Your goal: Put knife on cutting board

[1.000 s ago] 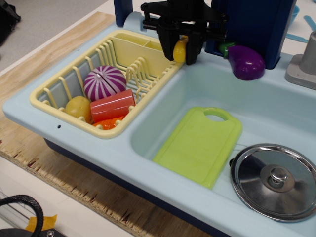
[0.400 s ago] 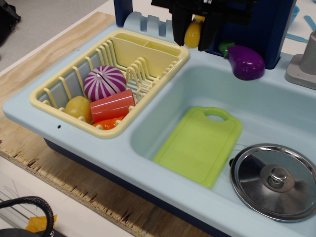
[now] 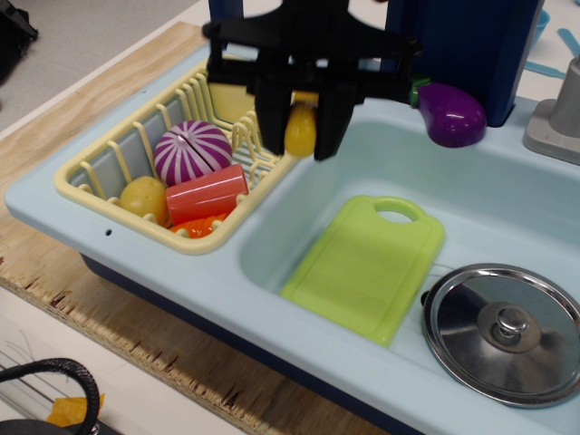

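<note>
My black gripper [image 3: 300, 127] is shut on the knife [image 3: 301, 130], a small glossy yellow rounded piece held between its two fingers. It hangs in the air above the rim between the yellow dish rack and the sink basin. The cutting board [image 3: 367, 265], a flat lime-green rectangle with an oval hole at its far end, lies on the sink floor, below and to the right of the gripper.
A yellow dish rack [image 3: 95, 186] at the left holds a purple striped ball, a pale-yellow ball [image 3: 144, 198] and a red cylinder [image 3: 206, 193]. A purple eggplant [image 3: 450, 113] sits at the sink's back edge. A round steel lid [image 3: 503, 331] lies right of the board.
The gripper, still holding the knife, rose toward the back and has now come forward, higher and to the left. The board and other objects have not moved.
</note>
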Controlling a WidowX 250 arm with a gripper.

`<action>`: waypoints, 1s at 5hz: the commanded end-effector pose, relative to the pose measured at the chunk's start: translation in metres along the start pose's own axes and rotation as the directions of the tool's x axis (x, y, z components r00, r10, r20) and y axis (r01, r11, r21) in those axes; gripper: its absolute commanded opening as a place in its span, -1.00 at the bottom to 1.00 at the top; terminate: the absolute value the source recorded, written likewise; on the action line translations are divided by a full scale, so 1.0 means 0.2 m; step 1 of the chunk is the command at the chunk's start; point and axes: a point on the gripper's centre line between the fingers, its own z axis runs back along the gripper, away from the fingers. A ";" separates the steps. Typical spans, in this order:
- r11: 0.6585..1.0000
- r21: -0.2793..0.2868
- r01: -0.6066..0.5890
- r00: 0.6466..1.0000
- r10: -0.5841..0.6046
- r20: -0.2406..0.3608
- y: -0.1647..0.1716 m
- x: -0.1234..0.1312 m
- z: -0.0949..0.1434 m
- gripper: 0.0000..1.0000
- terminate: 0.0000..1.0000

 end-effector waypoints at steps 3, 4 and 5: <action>0.965 -0.192 0.178 0.983 -0.185 -0.020 -0.08 -0.15 -0.09 -1.00 -1.00; 0.951 -0.226 0.211 0.976 -0.219 -0.009 -0.11 -0.20 -0.13 -1.00 -1.00; 0.937 -0.288 0.200 0.977 -0.213 -0.017 -0.13 -0.22 -0.19 -1.00 -1.00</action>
